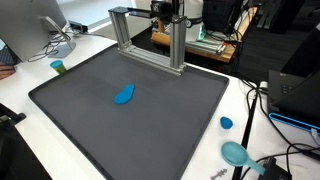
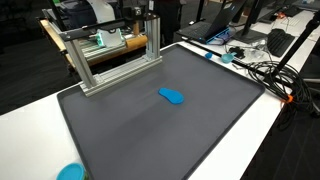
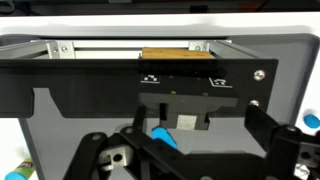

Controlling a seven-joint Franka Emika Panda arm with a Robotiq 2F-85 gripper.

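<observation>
Gripper (image 3: 190, 155) spread wide over the grey mat (image 3: 80, 115). Blue object (image 3: 164, 137) lies on the mat far below my fingers, apparently untouched. Metal frame (image 3: 130, 48) ahead.

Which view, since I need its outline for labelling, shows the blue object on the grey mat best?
An exterior view: the blue object lies whole and unblocked on the grey mat, seen from higher up. In an exterior view it looks flatter. The wrist view shows something blue, perhaps not it.
</observation>
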